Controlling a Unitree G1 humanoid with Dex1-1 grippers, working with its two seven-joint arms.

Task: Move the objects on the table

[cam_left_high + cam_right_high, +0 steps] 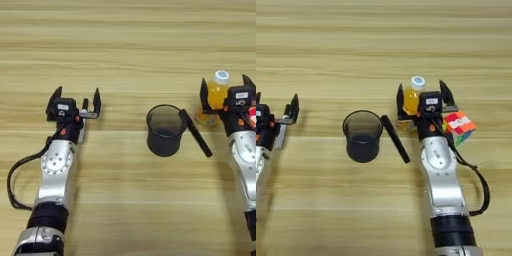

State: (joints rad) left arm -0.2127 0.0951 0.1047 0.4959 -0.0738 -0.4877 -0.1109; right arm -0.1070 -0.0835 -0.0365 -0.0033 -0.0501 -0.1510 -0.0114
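Observation:
A small orange-drink bottle [412,98] with a white cap stands upright on the table [381,45] at centre right. My right gripper [423,97] is open, its two black fingers wide on either side of the bottle, which stands closer to the picture-left finger. A dark translucent cup [362,135] stands upright in the middle. A black marker pen [395,139] lies slanted just right of the cup, its upper end by the cup's rim. My left gripper [76,97] is open and empty at the left, well apart from the cup.
A multicoloured puzzle cube [460,126] sits right beside my right wrist, just right of the bottle. A black cable loops from each forearm, the left cable [12,182] and the right cable [483,192].

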